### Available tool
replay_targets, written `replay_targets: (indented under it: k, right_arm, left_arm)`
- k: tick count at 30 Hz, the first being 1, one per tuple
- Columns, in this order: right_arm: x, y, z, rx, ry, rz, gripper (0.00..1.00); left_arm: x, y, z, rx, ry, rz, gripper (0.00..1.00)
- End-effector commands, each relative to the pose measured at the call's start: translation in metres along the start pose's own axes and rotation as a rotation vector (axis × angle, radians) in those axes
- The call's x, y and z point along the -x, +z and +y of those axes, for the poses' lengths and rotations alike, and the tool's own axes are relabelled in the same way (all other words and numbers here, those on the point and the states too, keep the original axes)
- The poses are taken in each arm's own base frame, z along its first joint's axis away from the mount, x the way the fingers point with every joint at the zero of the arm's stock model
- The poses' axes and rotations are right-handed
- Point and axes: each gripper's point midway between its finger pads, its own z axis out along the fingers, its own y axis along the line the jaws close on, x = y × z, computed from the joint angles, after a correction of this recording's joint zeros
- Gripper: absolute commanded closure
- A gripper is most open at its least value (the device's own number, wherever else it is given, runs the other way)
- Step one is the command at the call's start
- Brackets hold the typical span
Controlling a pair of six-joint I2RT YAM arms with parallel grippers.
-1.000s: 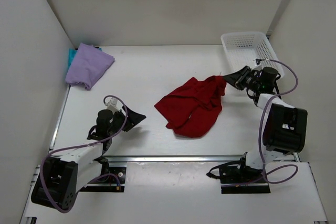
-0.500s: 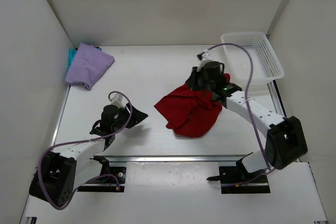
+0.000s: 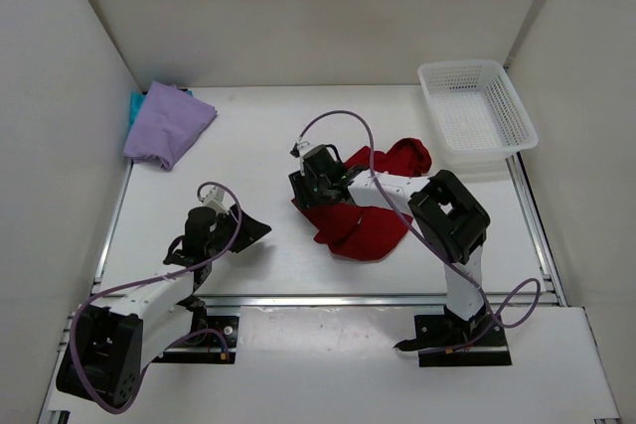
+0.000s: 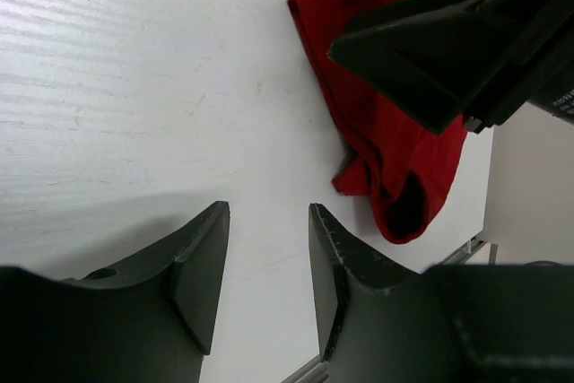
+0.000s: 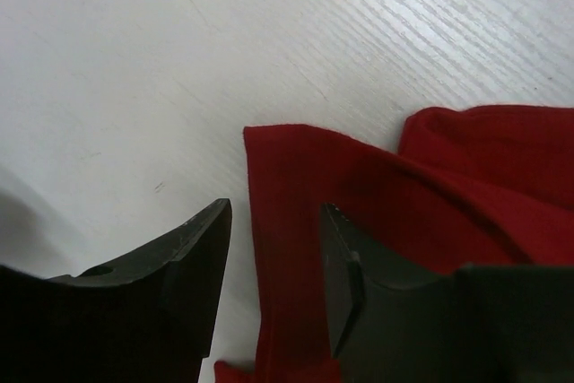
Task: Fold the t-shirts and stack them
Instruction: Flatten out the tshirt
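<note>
The red shirt [image 3: 363, 228] lies crumpled in the middle of the tabletop [image 3: 248, 156]. The purple shirt [image 3: 169, 126] lies folded in the far left corner. It sits on the teal shirt [image 3: 133, 106], which only peeks out.

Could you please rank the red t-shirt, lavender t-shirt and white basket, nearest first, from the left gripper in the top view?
From the left gripper:
1. red t-shirt, just right of it, mid-table.
2. lavender t-shirt, far left corner.
3. white basket, far right corner.
</note>
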Motion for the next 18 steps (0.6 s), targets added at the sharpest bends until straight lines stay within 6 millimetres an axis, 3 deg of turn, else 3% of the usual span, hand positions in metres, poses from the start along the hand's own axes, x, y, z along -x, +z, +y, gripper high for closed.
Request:
replay_targets:
  k: [1, 2, 3, 6, 7, 9, 14, 16, 18]
  right_arm:
    - [0.030, 0.004, 0.004, -0.009, -0.031, -0.088, 0.58]
    - [0.036, 0.006, 0.003, -0.015, -0.043, -0.091, 0.58]
    - [0.026, 0.013, 0.001, -0.031, -0.045, -0.056, 0.57]
    - [0.025, 0.022, 0.002, -0.042, -0.052, -0.040, 0.57]
    - [0.020, 0.026, -0.002, -0.063, -0.057, -0.031, 0.57]
    - [0.020, 0.028, 0.009, -0.051, -0.081, -0.024, 0.57]
    - [0.003, 0.038, -0.006, -0.170, -0.115, 0.042, 0.58]
    - [-0.004, 0.042, -0.005, -0.168, -0.106, 0.062, 0.61]
    - [-0.010, 0.044, -0.004, -0.153, -0.082, 0.070, 0.68]
  left_arm:
    - [-0.003, -0.001, 0.002, 0.006, 0.002, -0.004, 0.49]
    - [-0.004, -0.001, 0.005, 0.014, -0.005, -0.008, 0.49]
    - [-0.005, -0.001, 0.005, 0.014, -0.005, -0.007, 0.51]
    - [-0.008, -0.001, 0.006, 0.003, -0.006, -0.001, 0.54]
    - [-0.013, -0.001, 0.011, 0.012, -0.012, 0.006, 0.59]
    - [-0.008, -0.001, 0.010, 0.010, -0.003, -0.010, 0.67]
    - [-0.012, 0.000, 0.013, 0.041, 0.044, 0.010, 0.86]
    - [-0.010, 0.000, 0.016, 0.076, 0.050, 0.004, 0.90]
    - [-0.012, -0.001, 0.006, 0.040, 0.124, 0.029, 0.94]
